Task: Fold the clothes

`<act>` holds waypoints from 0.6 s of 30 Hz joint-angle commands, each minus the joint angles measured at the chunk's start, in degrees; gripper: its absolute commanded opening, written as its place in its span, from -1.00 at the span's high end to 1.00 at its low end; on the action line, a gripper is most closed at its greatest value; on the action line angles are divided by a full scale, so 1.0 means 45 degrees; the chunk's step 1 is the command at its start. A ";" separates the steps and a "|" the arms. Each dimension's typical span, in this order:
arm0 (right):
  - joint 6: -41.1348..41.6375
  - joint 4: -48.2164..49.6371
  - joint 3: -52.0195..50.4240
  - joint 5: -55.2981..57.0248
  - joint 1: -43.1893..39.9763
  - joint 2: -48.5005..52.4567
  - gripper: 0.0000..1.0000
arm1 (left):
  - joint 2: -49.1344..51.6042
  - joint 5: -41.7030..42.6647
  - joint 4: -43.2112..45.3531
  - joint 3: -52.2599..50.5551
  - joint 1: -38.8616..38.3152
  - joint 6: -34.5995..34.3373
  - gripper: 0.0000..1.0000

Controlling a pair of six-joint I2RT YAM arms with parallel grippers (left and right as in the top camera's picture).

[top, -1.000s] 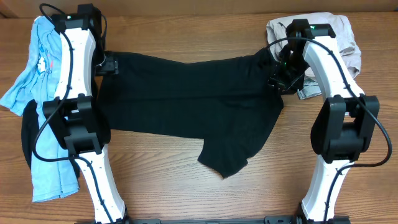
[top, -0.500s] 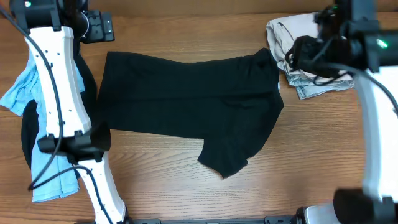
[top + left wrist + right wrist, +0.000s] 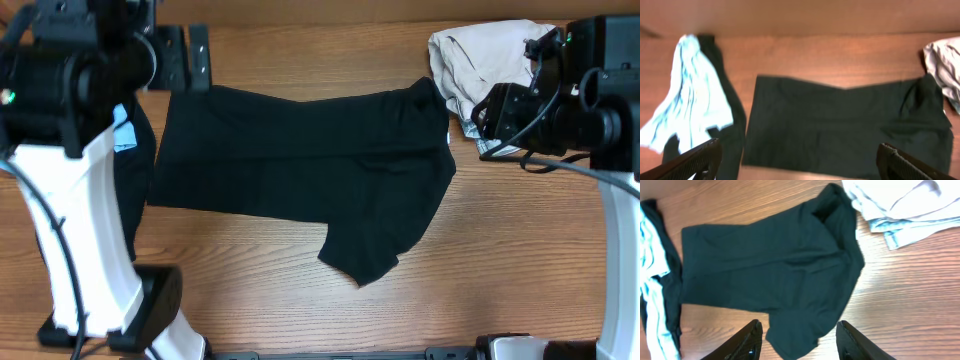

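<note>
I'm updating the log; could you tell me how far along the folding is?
Done: the beige pieces look folded, far right. In hand: nothing; the right hand is part open, and the left hand is open above the black top, whose sleeve pokes out. Left: that top and the light blue T-shirt.

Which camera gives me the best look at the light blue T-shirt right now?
Left wrist: the light blue T-shirt lies mostly in view there. Overhead, the left arm hides all but a scrap. Right wrist catches only a strip at the left edge.
</note>
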 commanded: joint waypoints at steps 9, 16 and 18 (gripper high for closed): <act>0.3089 0.2200 -0.4235 0.1851 0.2943 -0.0908 -0.04 | -0.2788 -0.2463 0.1253 -0.7849 -0.0092 -0.3944 -1.00; 0.4862 0.3750 -0.7208 0.1807 0.3109 -0.0908 -0.03 | -0.2788 -0.2861 0.3638 -1.1477 0.0228 -0.4979 -1.00; 0.5255 0.4065 -0.7970 0.1792 0.3109 -0.0908 -0.03 | -0.2788 -0.2822 0.4367 -1.2677 0.0607 -0.5406 -1.00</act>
